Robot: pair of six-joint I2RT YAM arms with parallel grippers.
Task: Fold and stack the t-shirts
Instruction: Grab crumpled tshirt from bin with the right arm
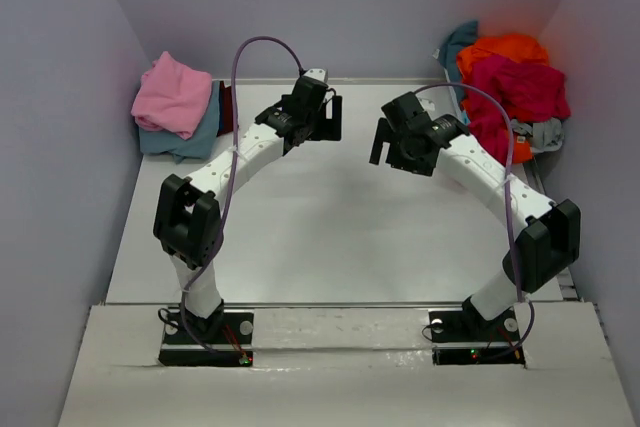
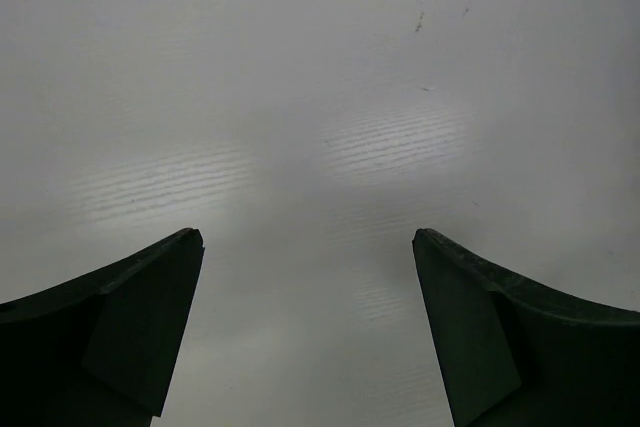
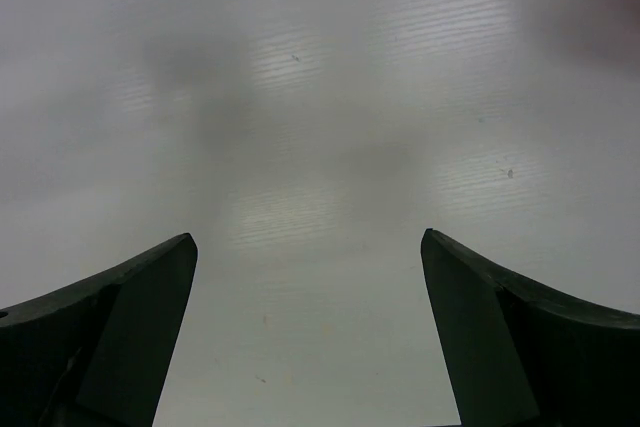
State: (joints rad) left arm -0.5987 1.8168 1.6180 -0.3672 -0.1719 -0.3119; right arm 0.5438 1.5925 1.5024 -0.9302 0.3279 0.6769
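The left jaws stand wide open with nothing between them, their dark fingers [image 2: 120,337] poised over the bare white worktop [image 2: 320,147]. The right jaws gape just as wide and hold nothing either, their dark fingers [image 3: 530,347] above the same pale surface.

From the top camera, the white left arm [image 1: 245,152] and white right arm [image 1: 490,172] lean in toward 12 o'clock, their heads near each other but apart.

At 10 o'clock, in the far corner, a folded pink cloth t-shirt [image 1: 172,94] lies on a dusty blue t-shirt [image 1: 185,139], with a sliver of maroon cloth [image 1: 226,107] at their 3 o'clock side. At 2 o'clock sits a loose heap. A crumpled magenta-red t-shirt [image 1: 520,87] is on top, an orange t-shirt [image 1: 505,50] behind it, teal cloth [image 1: 458,44] at its 10 o'clock edge and grey cloth [image 1: 540,134] at its 5 o'clock edge. Both piles lie well apart from the jaws.
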